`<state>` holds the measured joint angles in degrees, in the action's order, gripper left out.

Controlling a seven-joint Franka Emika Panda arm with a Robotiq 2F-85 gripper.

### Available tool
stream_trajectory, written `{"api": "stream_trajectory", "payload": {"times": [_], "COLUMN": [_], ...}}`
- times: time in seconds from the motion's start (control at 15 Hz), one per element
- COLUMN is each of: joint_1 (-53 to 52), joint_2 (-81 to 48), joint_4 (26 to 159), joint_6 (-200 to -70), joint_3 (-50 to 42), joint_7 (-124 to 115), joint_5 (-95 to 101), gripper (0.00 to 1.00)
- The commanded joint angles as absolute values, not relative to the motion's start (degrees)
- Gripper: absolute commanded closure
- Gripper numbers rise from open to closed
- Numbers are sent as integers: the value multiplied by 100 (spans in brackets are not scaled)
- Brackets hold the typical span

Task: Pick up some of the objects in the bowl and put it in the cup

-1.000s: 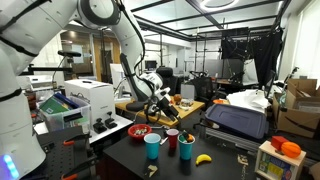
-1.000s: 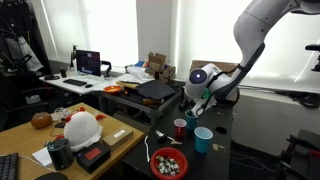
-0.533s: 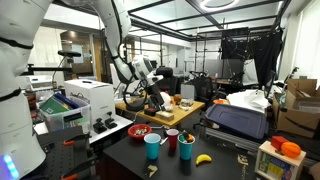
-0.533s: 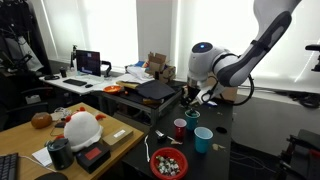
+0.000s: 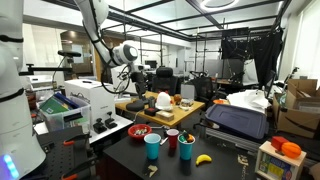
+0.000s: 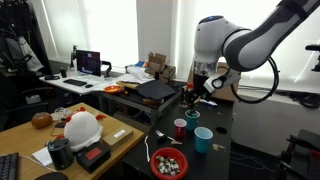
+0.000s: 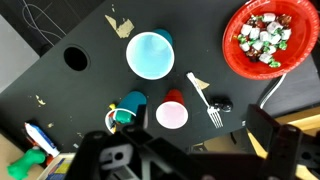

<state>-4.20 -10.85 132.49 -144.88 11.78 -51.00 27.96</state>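
My gripper (image 6: 193, 96) hangs high above the black table (image 7: 70, 110), jaws spread wide with nothing between them; there is free air on every side of me, and the nearest things are the cups far below; the bowl (image 7: 240, 62), red and shallow, sits at the upper right of the wrist view, its rim cut by the frame's edge, and the objects (image 7: 265, 35), small dark and pale pieces, lie heaped inside it; well apart from the bowl stands the blue cup (image 7: 150, 55); lower in that view stands the red cup (image 7: 172, 113), with the teal cup (image 7: 130, 105) just beside it; a white fork (image 7: 205, 100) lies flat between the red cup and the bowl, close to the cup; a round hole (image 7: 75, 58) opens in the tabletop near its slanting edge, and pale floor shows beyond; in an exterior view a banana (image 5: 203, 158) lies near the table's front edge; around the table are cluttered desks, a white machine (image 5: 92, 98) and bright windows (image 6: 140, 40).
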Motion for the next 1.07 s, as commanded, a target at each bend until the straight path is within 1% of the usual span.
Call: {"api": "stream_trajectory", "payload": {"times": [0.0, 0.47, 1.0], "joint_1": [-705, -494, -119], "joint_2": [-224, 522, 567], "joint_4": [13616, 13268, 12432], "joint_6": [-13889, -12733, -11773], "joint_3": [978, 611, 223], "joint_7": [-4320, -3071, -1758], "joint_5": [2056, 1872, 1294], "gripper": [0, 0, 0]}}
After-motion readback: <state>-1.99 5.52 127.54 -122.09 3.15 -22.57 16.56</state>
